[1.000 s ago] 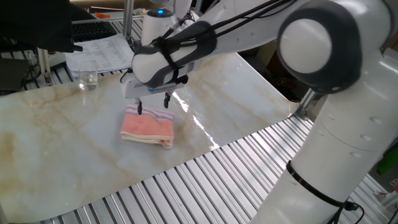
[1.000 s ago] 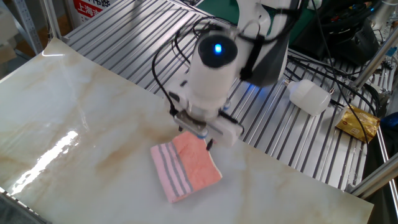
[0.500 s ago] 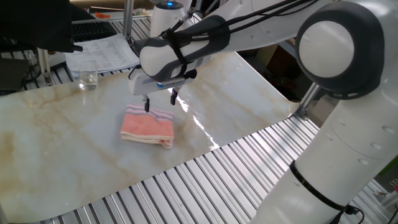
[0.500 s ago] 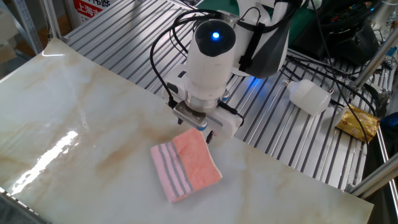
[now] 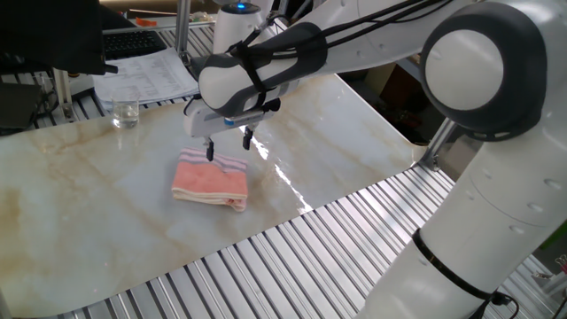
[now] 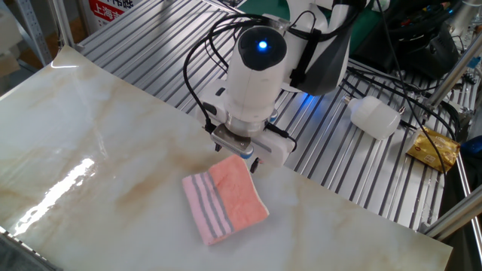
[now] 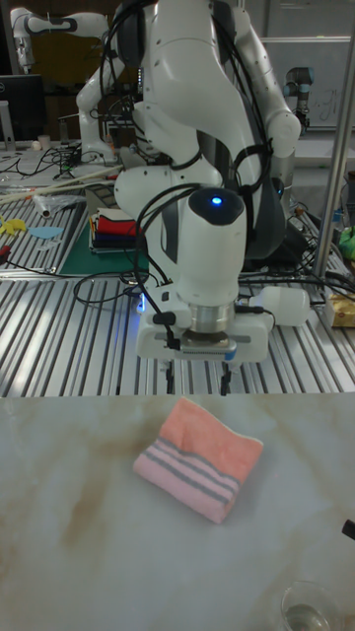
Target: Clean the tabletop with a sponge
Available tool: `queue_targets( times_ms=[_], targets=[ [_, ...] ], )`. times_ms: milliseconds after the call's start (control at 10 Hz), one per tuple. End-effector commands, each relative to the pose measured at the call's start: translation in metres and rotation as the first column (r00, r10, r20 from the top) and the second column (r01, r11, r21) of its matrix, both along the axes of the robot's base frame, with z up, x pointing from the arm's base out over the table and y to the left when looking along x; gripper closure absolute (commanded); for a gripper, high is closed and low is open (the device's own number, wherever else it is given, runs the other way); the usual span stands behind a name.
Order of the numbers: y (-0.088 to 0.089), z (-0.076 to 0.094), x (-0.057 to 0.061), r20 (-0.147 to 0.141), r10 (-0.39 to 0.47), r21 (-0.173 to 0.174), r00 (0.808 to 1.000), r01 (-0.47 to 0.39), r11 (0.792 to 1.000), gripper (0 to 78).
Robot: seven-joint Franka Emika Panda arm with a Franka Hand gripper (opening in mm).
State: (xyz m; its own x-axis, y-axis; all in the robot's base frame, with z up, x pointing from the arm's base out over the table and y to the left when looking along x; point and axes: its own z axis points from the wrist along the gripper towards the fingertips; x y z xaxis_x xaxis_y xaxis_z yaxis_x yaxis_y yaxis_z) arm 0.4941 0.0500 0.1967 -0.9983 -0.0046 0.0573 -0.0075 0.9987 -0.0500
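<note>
Plainly, the sponge [image 5: 210, 180] lay flat on the glossy, tan-veined marble tabletop [image 5: 80, 204], a soft folded salmon pad (grey-and-white stripes along one edge). The gripper [image 5: 227, 145] hung just above the sponge's far edge, its two thin dark fingers [image 7: 171, 375] spread wide and holding nothing. Beyond the sponge stood a clear glass [image 5: 125, 112], and ribbed metal slats [image 6: 331, 162] bordered the slab.

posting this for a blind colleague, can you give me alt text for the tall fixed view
A white robot arm's open gripper hangs just above the far edge of a folded salmon-pink sponge with grey-and-white stripes, not touching it. The sponge lies on a cream marble tabletop, with a clear glass at the near right corner.
</note>
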Motion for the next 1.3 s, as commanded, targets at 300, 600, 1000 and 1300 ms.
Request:
queue_targets(
  times_ms=[300, 600, 1000, 1300],
  targets=[
    [0.0000, 0.0011, 0.0008, -0.030, 0.021, -0.001, 0.999, -0.021, 1.000, 76.4],
    [0.0000, 0.0011, 0.0008, -0.030, 0.021, -0.001, 0.999, -0.021, 1.000, 76.4],
    [0.0000, 0.0011, 0.0008, -0.030, 0.021, -0.001, 0.999, -0.021, 1.000, 76.4],
    [-0.0009, 0.0005, 0.0012, -0.018, 0.022, 0.012, 1.000, -0.022, 1.000, 76.4]
  ],
)
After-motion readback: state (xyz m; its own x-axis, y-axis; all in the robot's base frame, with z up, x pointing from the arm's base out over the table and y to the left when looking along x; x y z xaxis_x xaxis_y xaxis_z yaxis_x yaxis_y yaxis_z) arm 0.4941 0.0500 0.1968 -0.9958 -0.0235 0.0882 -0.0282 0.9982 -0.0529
